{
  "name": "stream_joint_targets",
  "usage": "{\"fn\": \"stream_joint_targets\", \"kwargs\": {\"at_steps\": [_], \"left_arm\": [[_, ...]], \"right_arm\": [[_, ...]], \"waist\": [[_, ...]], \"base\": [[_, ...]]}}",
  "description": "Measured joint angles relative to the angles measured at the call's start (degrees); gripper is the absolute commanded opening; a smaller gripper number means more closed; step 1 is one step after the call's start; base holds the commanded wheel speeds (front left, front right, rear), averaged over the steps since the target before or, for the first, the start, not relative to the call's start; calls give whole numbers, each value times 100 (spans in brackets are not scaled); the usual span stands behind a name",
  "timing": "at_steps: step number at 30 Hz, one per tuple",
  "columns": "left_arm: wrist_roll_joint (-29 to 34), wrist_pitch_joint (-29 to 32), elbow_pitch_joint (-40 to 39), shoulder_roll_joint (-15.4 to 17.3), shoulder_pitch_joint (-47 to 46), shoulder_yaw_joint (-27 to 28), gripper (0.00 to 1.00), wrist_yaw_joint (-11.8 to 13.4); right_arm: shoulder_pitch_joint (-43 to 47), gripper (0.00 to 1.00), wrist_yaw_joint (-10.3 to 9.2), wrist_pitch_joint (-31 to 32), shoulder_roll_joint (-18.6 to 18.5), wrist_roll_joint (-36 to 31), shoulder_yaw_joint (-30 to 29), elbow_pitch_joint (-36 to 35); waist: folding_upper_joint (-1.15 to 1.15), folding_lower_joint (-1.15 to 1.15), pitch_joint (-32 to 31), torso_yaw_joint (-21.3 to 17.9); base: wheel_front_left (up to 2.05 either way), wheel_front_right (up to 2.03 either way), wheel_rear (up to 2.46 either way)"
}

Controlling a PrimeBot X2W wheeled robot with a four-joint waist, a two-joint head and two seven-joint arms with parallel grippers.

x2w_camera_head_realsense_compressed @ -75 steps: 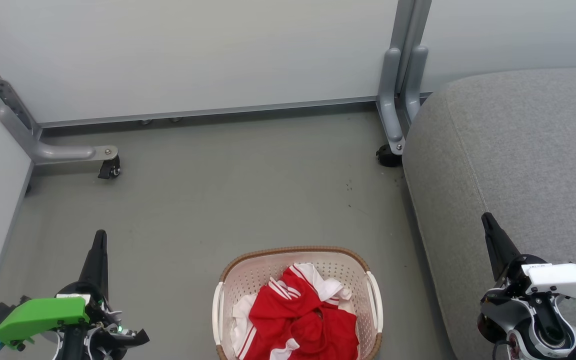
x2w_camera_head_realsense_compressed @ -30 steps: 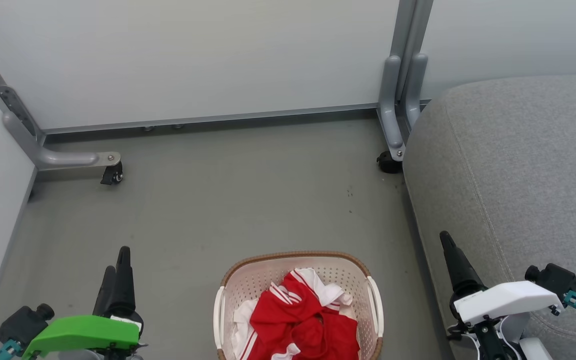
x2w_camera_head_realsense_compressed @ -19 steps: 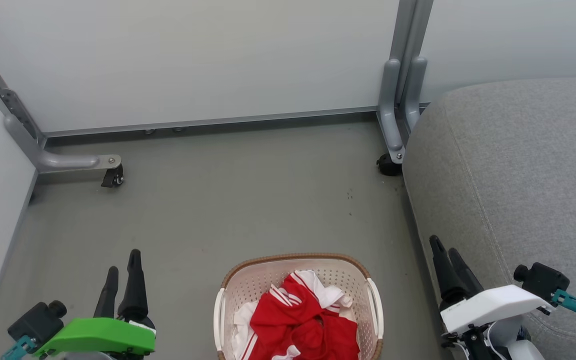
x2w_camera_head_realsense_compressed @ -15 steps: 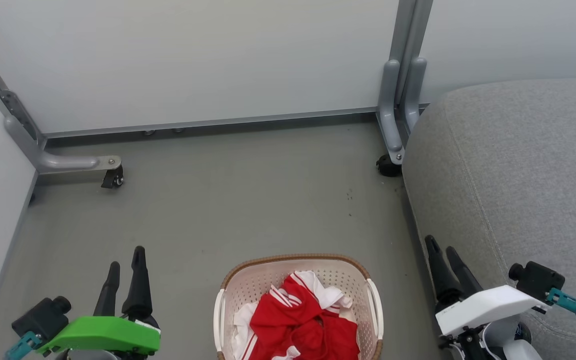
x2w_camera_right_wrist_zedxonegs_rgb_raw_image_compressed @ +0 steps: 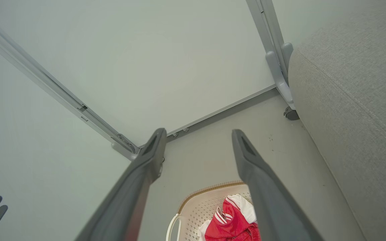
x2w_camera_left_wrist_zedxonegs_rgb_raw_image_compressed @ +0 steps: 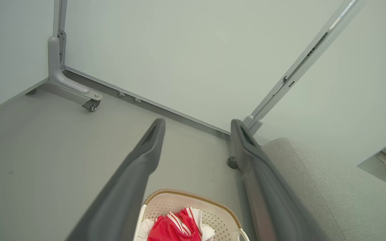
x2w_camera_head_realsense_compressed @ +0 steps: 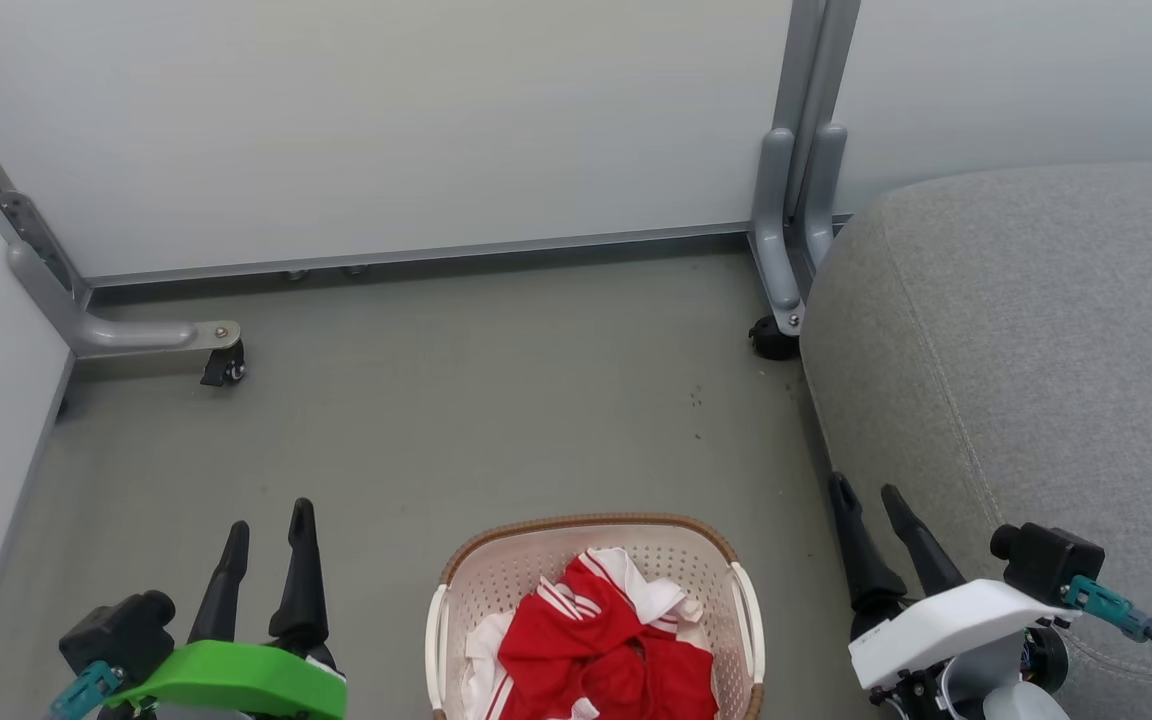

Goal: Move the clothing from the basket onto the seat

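Note:
The cream basket (x2w_camera_head_realsense_compressed: 511,560) with its brown rim stands on the floor at the bottom centre, holding crumpled red clothing (x2w_camera_head_realsense_compressed: 596,650) with white stripes and panels. The grey seat (x2w_camera_head_realsense_compressed: 1036,350) fills the right side. My left gripper (x2w_camera_head_realsense_compressed: 269,515) stands open to the basket's left, empty. My right gripper (x2w_camera_head_realsense_compressed: 866,490) stands open between basket and seat, empty. In the left wrist view the basket (x2w_camera_left_wrist_zedxonegs_rgb_raw_image_compressed: 213,209) and clothing (x2w_camera_left_wrist_zedxonegs_rgb_raw_image_compressed: 173,227) lie between the fingers, the seat (x2w_camera_left_wrist_zedxonegs_rgb_raw_image_compressed: 313,187) to the right. The right wrist view shows the basket (x2w_camera_right_wrist_zedxonegs_rgb_raw_image_compressed: 199,204), clothing (x2w_camera_right_wrist_zedxonegs_rgb_raw_image_compressed: 233,221) and seat (x2w_camera_right_wrist_zedxonegs_rgb_raw_image_compressed: 354,107).
Pale partition panels close the back and left. Their grey metal feet stand on castors, one (x2w_camera_head_realsense_compressed: 226,365) at the back left and another (x2w_camera_head_realsense_compressed: 771,340) by the seat's corner. Grey floor (x2w_camera_head_realsense_compressed: 476,400) stretches between basket and panels.
Both wrists have rolled, and both grippers have opened from shut to a clear gap between the fingers. The right gripper has shifted left toward the basket. The head camera has tilted slightly.

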Motion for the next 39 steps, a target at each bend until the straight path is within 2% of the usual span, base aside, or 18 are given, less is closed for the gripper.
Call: {"fn": "stream_joint_targets", "kwargs": {"at_steps": [17,39], "left_arm": [[1049,-260,-151,36,27,-144,100,52],[2034,-537,-111,-4,188,-54,100,-123]], "right_arm": [[59,100,0,-259,-8,-847,111,-101],[61,100,1,-549,-15,-1789,244,-240]], "waist": [[0,0,11,-54],[0,0,23,-50]], "base": [[0,0,0],[0,0,0]]}}
